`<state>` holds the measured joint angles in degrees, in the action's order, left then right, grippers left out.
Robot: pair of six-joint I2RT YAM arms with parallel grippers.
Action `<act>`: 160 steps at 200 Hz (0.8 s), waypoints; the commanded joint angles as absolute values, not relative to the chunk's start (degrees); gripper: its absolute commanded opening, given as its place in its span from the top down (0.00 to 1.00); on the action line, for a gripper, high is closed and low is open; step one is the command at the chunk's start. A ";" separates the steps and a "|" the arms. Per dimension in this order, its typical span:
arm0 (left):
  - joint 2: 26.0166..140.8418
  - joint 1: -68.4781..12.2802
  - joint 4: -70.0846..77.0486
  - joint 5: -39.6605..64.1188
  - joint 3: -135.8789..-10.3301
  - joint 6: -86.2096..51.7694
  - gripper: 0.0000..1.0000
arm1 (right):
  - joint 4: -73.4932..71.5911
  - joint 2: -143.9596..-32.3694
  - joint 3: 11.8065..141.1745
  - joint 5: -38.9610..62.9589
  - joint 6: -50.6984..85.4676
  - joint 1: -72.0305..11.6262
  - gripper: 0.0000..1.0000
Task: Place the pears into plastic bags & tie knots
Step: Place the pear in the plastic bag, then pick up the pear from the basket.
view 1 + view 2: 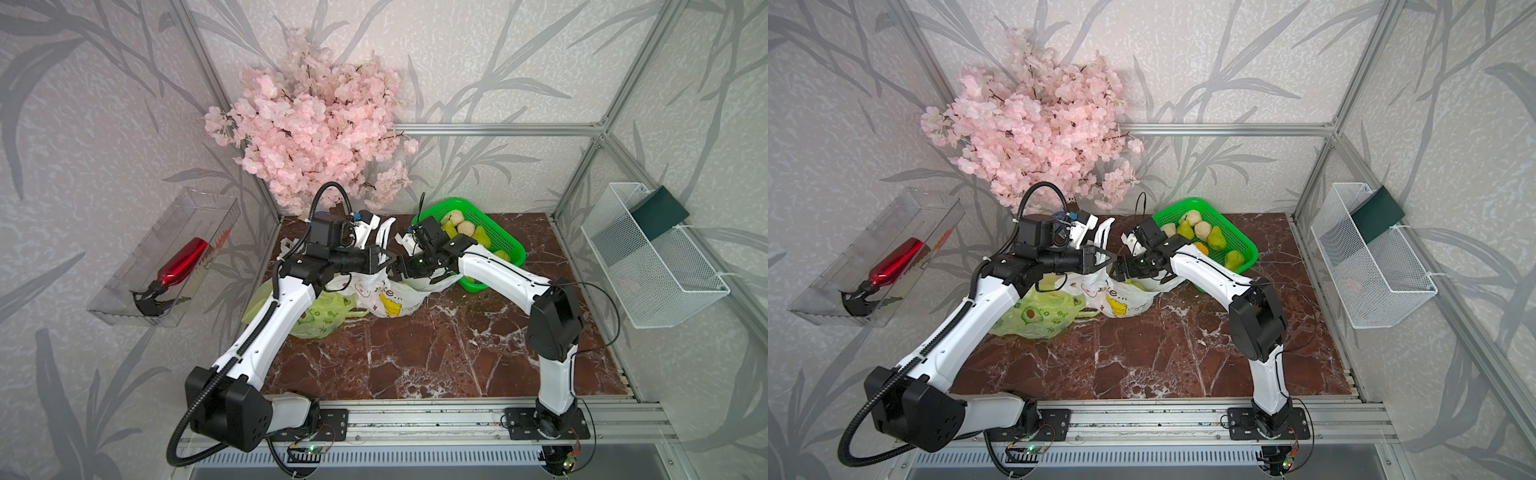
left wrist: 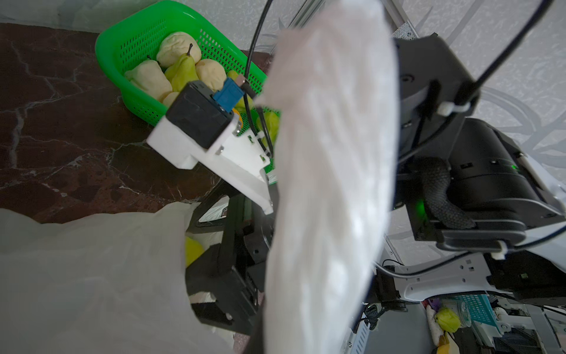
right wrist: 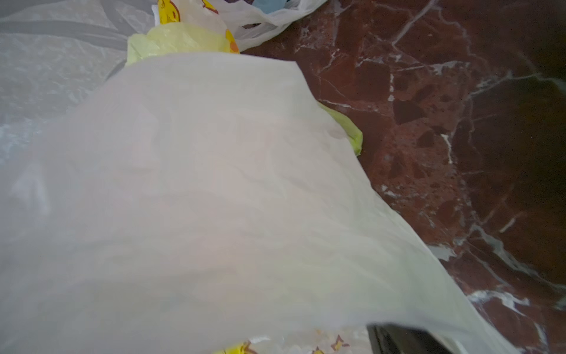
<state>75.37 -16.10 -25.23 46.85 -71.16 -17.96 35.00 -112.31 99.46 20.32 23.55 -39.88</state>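
Several yellow-green and pale pears lie in a green basket at the back. A white printed plastic bag stands mid-table. My left gripper is shut on its handle, which sticks up; the plastic hides the jaws in the left wrist view. My right gripper reaches into the bag's mouth, jaws spread. A pear lies inside by them. White bag film fills the right wrist view. No knots show.
A yellow-green avocado-print bag lies left of the white one. Another white bag peeks out behind my left arm. Pink blossoms overhang the back. A clear bin with a red bottle and a wire basket hang on the side walls.
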 commanded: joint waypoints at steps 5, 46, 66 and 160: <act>74.33 -15.78 -24.07 46.85 -70.95 -18.08 1.00 | 39.87 -104.75 97.19 14.55 20.58 -37.56 0.09; 74.46 -15.47 -27.05 39.47 -71.37 -16.69 1.00 | 38.70 -95.16 89.15 2.67 20.40 -26.18 0.18; 74.59 -15.47 -26.64 39.30 -71.01 -16.95 1.00 | 37.12 -99.40 89.68 -1.47 19.50 -21.27 0.17; 74.23 -15.91 -27.58 39.69 -70.48 -15.92 1.00 | 48.07 -133.79 119.90 -7.28 13.08 -18.28 0.10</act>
<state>75.37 -15.75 -26.63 40.03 -71.16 -17.50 41.93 -130.08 113.30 -3.53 15.46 -18.50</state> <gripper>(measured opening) 0.048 0.900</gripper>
